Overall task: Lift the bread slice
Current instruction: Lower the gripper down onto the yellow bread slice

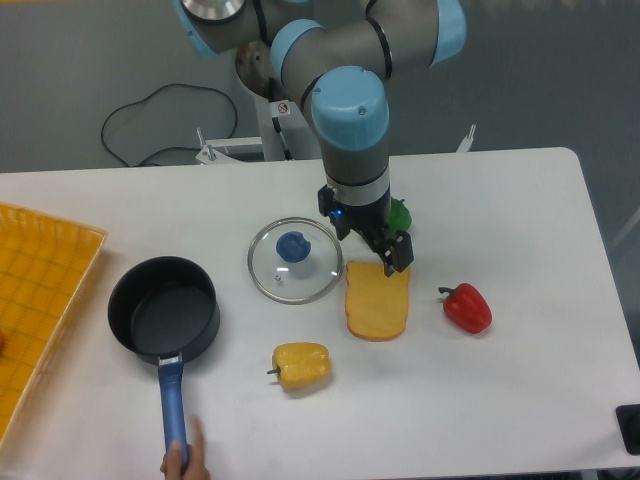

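Pale orange bread slice [377, 303] flat on white bench [520, 200], between glass lid [295, 260] and red pepper [467, 308], yellow pepper [301, 366] just below-left. Pincer [388, 256] over slice's top edge, contact unclear; spread open. Slice probably light, stiff, smooth plastic; lies flat, so likely pinch across crust edges, risk of slipping

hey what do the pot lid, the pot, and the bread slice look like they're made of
Pot lid: clear, probably glass or plastic, since the table shows through; shiny metal-looking rim, blue knob.
Pot: dark matte body, possibly coated metal or plastic; the blue handle looks plastic.
Bread slice: smooth, uniform yellow-orange with a darker edge, likely moulded plastic or foam; hard to tell which.
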You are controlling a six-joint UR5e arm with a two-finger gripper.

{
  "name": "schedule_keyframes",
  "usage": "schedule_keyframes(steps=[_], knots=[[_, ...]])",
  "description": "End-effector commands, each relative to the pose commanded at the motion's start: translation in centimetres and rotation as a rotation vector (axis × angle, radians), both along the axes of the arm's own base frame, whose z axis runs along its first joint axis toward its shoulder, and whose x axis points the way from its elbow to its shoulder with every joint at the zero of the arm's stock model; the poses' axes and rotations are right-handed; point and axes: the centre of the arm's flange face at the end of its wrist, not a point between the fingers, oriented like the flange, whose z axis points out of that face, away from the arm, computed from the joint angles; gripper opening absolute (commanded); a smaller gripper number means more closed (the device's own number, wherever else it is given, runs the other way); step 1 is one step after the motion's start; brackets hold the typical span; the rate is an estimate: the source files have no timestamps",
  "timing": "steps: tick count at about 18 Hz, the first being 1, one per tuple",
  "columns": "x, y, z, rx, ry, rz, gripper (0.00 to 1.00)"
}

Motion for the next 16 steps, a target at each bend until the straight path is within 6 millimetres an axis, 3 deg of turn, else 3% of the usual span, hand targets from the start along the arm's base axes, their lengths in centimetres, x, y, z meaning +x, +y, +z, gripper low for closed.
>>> schedule_keyframes(steps=[4, 9, 16], knots=[[-0.1, 0.2, -0.5, 0.019, -0.026, 0.002, 1.0], [0.7, 0.5, -5.6, -0.002, -0.068, 0.044, 1.0], [-0.7, 1.6, -9.6, -0.03, -0.095, -0.018, 1.0]])
